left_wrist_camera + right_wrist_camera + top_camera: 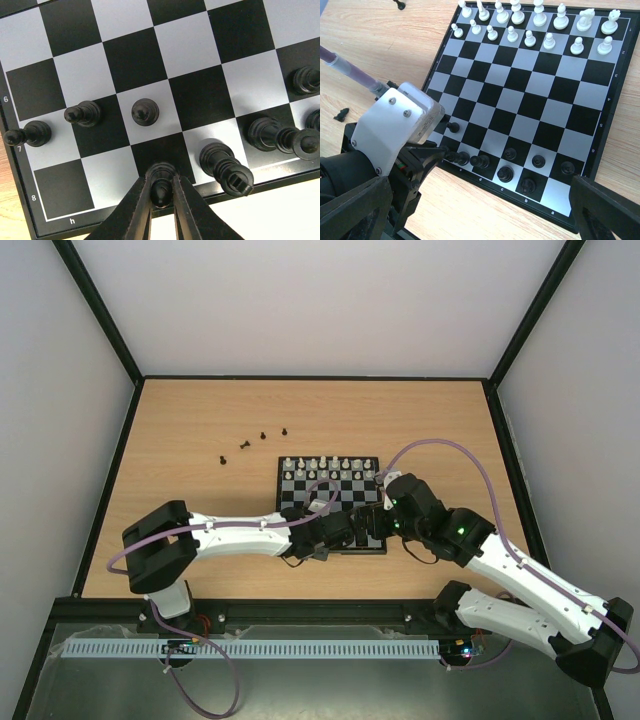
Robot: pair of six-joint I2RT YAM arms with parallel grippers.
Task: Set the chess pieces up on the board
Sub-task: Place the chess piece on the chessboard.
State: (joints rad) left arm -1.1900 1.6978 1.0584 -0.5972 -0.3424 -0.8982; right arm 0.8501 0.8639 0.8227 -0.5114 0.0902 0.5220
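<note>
The board [312,502] lies mid-table, with white pieces [330,466] on its far rows. Several black chess pieces [505,173] stand on its near rows. My left gripper [161,196] is at the board's near edge, shut on a black piece [160,186] that stands on a dark square of the edge row. To its right is a taller black piece [223,164], and pawns [145,111] stand one row further in. My right gripper [480,212] hovers wide open over the table by the board [520,100], holding nothing. In the top view it [392,502] is by the board's right side.
Loose black pieces [243,444] lie scattered on the wood to the far left of the board, two of them [340,115] showing in the right wrist view. Black frame rails and white walls enclose the table. The two arms nearly meet at the board's near right corner.
</note>
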